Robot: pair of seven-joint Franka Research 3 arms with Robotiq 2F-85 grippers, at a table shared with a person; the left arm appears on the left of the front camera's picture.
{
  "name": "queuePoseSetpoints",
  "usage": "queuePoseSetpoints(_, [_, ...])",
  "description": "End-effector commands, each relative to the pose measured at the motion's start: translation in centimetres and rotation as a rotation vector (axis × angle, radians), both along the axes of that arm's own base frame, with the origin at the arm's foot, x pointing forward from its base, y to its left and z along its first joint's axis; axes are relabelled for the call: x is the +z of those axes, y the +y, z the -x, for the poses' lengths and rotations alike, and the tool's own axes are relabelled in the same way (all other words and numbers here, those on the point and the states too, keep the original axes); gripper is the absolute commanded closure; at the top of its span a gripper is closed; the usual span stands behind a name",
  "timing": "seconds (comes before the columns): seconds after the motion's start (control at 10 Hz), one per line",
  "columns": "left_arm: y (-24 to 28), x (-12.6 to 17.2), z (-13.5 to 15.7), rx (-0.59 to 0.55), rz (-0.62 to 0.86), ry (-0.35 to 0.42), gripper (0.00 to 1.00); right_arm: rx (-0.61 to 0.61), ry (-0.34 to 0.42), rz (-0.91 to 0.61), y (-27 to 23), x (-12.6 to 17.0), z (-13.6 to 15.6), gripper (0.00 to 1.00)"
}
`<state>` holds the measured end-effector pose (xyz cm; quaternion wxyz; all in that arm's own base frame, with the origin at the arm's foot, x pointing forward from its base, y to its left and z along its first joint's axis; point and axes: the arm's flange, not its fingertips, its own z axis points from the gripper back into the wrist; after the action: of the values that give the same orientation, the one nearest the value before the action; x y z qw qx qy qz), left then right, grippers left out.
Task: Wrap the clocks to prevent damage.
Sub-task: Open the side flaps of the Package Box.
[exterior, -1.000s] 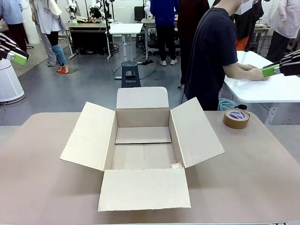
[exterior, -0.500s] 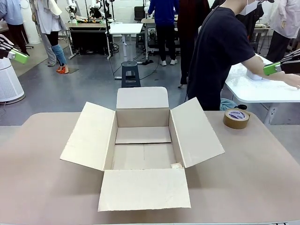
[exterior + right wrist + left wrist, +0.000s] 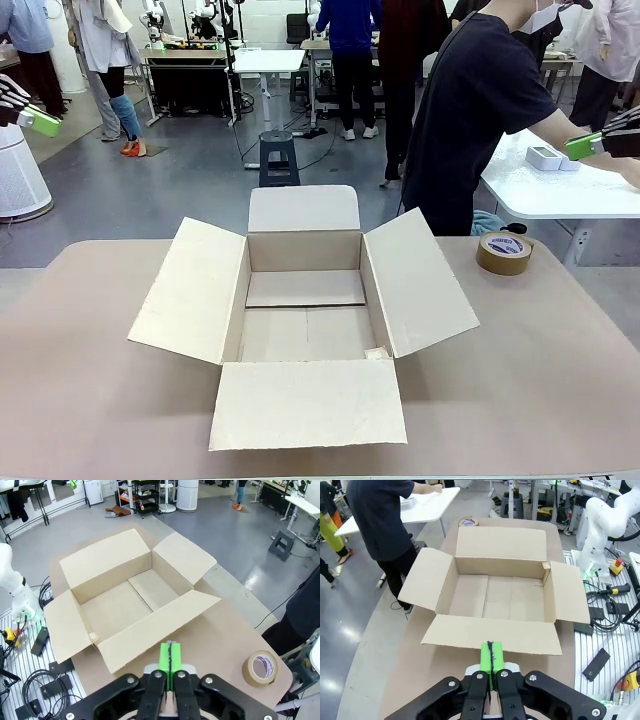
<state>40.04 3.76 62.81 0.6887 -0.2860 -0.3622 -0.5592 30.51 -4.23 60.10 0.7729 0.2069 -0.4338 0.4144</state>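
Observation:
An open cardboard box point(image 3: 305, 300) stands empty in the middle of the table, all of its flaps folded out; it also lies below both wrist cameras point(image 3: 495, 597) point(image 3: 120, 605). My left gripper point(image 3: 40, 122) hangs high at the far left, its green pads pressed together on nothing point(image 3: 491, 657). High at the far right is my right gripper point(image 3: 582, 147), likewise shut and empty point(image 3: 171, 661). A person in a dark shirt point(image 3: 470, 110) reaches over a white side table point(image 3: 545, 195), where small white boxy items point(image 3: 548, 157) sit; I cannot tell whether these are the clocks.
A roll of brown packing tape point(image 3: 504, 252) lies on the table right of the box, and shows near the table edge in the right wrist view point(image 3: 260, 668). Bare tabletop otherwise surrounds the box. A stool and other people are far behind.
Both grippers have closed. The person has leaned further right and stretched an arm out past my right gripper, leaving the small white items uncovered on the side table.

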Motion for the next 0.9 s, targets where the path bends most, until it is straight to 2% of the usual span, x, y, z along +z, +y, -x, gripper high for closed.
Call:
queuePoseSetpoints(0.0, [-1.8,1.0,-0.1,0.003,-0.053,0.027,1.0,-0.056,0.033,0.005,2.6,1.2,-0.4,0.99])
queuePoseSetpoints(0.2, [-8.1,3.3,-0.2,0.052,-0.244,0.155,1.0,-0.144,0.14,0.122,10.8,2.8,-0.8,0.99])
queuePoseSetpoints(0.3, [-12.1,3.8,-0.1,0.078,-0.348,0.249,1.0,-0.194,0.214,0.161,15.3,2.8,-0.9,0.99])
queuePoseSetpoints(0.5, [-17.6,2.2,0.3,0.184,-0.54,0.387,1.0,-0.291,0.366,0.225,21.0,1.2,-1.7,0.99])
queuePoseSetpoints(0.7, [-21.1,-1.0,0.6,0.238,-0.619,0.49,1.0,-0.363,0.507,0.336,23.9,-1.8,-2.6,0.99])
queuePoseSetpoints(0.8, [-22.1,-2.7,0.8,0.266,-0.642,0.525,1.0,-0.382,0.539,0.373,24.7,-2.7,-2.8,0.99])
